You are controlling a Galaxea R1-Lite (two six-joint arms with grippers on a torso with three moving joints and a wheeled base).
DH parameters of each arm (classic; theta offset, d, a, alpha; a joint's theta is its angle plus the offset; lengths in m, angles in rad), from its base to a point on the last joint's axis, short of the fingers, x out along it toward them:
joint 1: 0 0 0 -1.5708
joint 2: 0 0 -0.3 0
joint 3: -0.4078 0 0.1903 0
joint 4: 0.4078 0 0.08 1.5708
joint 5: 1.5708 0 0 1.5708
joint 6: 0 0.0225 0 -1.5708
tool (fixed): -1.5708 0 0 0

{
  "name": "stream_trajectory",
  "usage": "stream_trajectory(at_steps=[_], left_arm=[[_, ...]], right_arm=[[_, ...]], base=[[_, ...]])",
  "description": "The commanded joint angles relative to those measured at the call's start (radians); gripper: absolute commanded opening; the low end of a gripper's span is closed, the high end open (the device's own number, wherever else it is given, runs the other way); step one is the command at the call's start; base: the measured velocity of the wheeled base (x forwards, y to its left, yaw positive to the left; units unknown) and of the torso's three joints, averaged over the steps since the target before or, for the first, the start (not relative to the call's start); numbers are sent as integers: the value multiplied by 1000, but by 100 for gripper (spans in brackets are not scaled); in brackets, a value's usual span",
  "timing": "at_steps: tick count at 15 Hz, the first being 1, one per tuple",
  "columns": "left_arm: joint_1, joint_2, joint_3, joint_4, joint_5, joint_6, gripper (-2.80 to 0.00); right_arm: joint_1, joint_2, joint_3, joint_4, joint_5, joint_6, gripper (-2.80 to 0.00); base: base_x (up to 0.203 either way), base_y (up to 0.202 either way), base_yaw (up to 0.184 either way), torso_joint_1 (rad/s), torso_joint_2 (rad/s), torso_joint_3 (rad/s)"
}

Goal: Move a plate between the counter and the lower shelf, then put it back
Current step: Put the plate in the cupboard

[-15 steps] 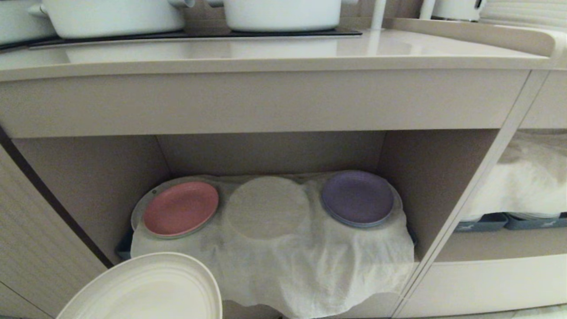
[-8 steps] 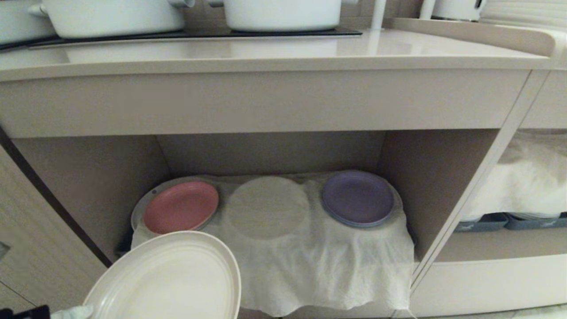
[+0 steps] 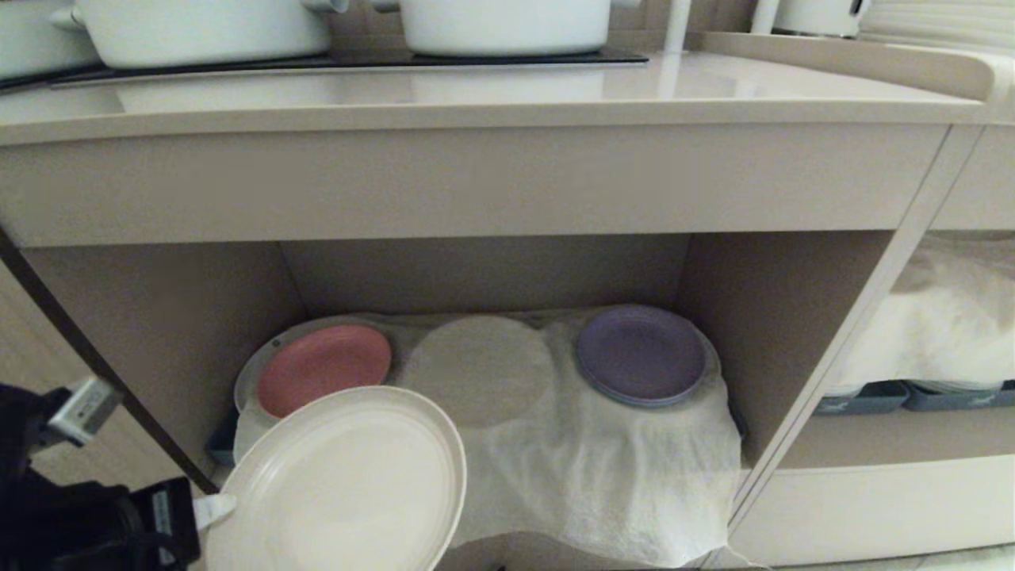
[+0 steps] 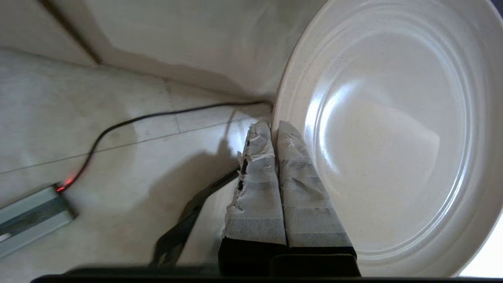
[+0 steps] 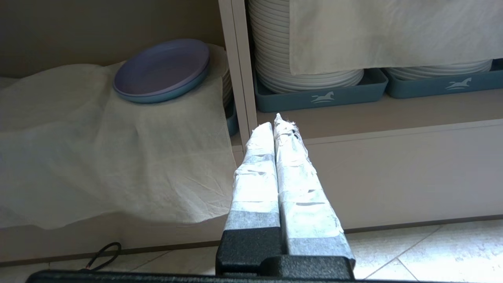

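— At the left pincer [image 3: 208,510], what's held?
— The plate [image 3: 345,484], its rim clamped between the taped fingers [image 4: 306,188]; beyond it lies the lower shelf [image 3: 603,468]; the tabletop [image 3: 476,103] sits above.
— The right pincer [image 5: 275,124]?
— Closed together, empty.

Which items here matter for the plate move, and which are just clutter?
In the job: plate, pinched at its rim by the left gripper; counter; lower shelf.
Lying about: cloth, pink plate, purple plate, white pots, blue trays, right gripper, unused.
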Motion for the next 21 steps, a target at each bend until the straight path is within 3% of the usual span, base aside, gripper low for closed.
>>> stream_trajectory(at_steps=[1,12,17,21], left_arm=[[0,82,-1,-37,1,-16,-280],[-3,332,-4,-301,-8,-81,-280],[-3,418,-31,-325,-20,-83,-280],[-17,492,-98,-326,-28,-129,-280]], right_arm=[[0,0,0,0,0,0,-280],[0,0,0,0,0,0,-280],[0,1,0,0,0,0,-280],[0,0,0,0,0,0,-280]], base=[[0,0,0,0,0,0],[0,0,0,0,0,0],[0,0,0,0,0,0],[0,0,0,0,0,0]])
